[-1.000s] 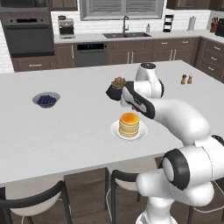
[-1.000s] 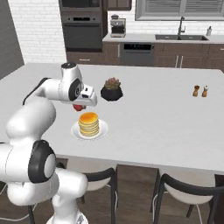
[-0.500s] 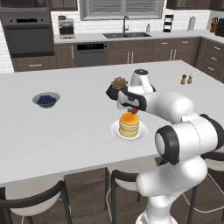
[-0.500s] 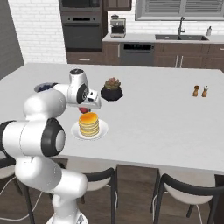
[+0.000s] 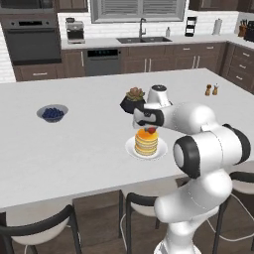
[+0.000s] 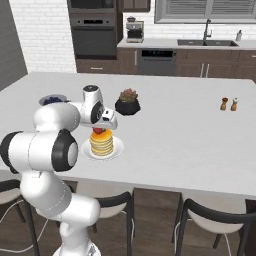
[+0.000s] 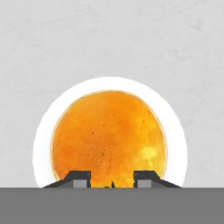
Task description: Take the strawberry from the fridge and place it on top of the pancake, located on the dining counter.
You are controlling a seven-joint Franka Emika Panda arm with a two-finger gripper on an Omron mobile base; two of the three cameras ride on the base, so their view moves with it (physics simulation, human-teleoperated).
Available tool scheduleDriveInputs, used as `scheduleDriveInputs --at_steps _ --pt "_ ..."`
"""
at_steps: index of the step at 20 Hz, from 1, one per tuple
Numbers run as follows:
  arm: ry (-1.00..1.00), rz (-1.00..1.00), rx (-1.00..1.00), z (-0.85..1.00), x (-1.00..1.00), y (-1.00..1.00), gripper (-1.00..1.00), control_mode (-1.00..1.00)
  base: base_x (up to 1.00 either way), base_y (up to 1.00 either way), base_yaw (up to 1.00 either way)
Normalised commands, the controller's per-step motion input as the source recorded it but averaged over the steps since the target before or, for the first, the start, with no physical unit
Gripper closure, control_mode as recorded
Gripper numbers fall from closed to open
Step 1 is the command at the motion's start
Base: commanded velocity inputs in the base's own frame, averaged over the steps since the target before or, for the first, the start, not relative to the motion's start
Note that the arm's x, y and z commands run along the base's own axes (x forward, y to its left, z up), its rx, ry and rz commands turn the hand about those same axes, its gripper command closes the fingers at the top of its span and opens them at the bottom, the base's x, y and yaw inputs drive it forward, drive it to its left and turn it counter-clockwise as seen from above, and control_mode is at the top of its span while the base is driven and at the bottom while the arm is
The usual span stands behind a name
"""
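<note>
A stack of golden pancake [image 5: 146, 142] [image 6: 102, 144] [image 7: 109, 135] rests on a white plate [image 5: 161, 151] [image 6: 86, 151] [image 7: 175, 131] on the white dining counter [image 5: 74, 149] [image 6: 175, 135]. My gripper [image 5: 150, 130] [image 6: 99, 130] [image 7: 112, 178] hangs just over the stack's top, shut on the small red strawberry [image 5: 150, 131] [image 6: 98, 131]. In the hand view the two dark fingertips [image 7: 78, 177] stand over the near edge of the pancake, and the berry between them is hidden. The fridge is out of view.
Just behind the plate stands a succulent in a dark pot [image 5: 133, 100] [image 6: 128, 102]. A bowl of blueberries [image 5: 52, 113] [image 6: 52, 100] sits further left, salt and pepper shakers [image 5: 211, 90] [image 6: 229, 104] far right. Dark chairs [image 5: 144, 203] line the near edge.
The hand has come away from the near side toward the potted plant and sunk to just above the pancake stack, still carrying the strawberry.
</note>
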Motion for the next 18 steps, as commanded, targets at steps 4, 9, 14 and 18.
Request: scheduleDriveInputs --at_steps 4,9,14,18 --pt "0.0 0.0 0.0 -0.11 0.19 0.0 1.0 -1.0 0.0 0.0 0.0" --pt "-0.01 0.0 0.0 0.0 0.18 0.0 1.0 -1.0 0.0 0.0 0.0" --pt "-0.01 0.0 0.0 0.0 0.06 0.0 1.0 -1.0 0.0 0.0 0.0" --pt "-0.01 0.0 0.0 -0.04 0.0 0.0 1.0 -1.0 0.0 0.0 0.0"
